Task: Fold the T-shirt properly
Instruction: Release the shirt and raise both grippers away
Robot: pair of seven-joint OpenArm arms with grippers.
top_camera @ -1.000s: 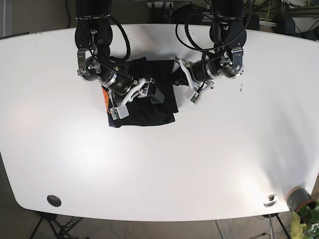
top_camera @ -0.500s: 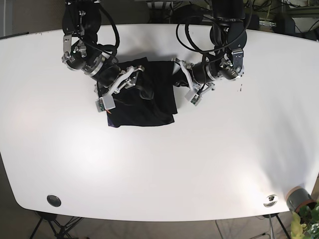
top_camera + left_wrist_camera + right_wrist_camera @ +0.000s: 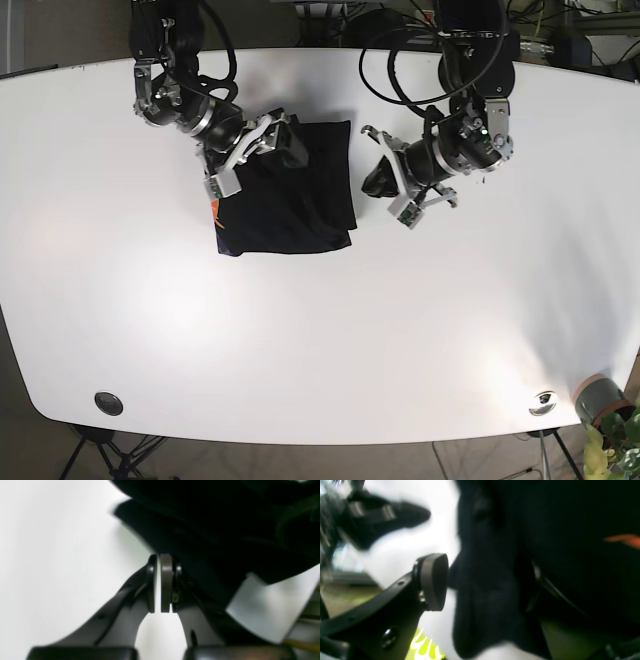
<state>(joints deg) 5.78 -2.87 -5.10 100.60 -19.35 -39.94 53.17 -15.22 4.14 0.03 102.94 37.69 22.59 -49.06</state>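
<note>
The black T-shirt (image 3: 295,195) lies folded in a rough rectangle on the white table (image 3: 320,330), with an orange print at its left edge. My right gripper (image 3: 283,143) is over the shirt's top left corner. In the right wrist view this gripper is part open with nothing held, the black cloth (image 3: 490,587) lying beyond its fingers; one finger shows dark in front of the cloth. My left gripper (image 3: 375,185) is off the shirt's right edge. In the left wrist view it (image 3: 158,582) is shut with nothing between the pads.
A black round cap (image 3: 108,403) and a silver one (image 3: 543,402) sit in the table near its front edge. A grey cup (image 3: 598,398) and green plant stand beyond the front right corner. Cables hang behind the back edge.
My right gripper moved back to the shirt's top left corner with nothing in it. My left gripper, shut all along, rose from beside the right edge and moved away right; that edge now lies straight.
</note>
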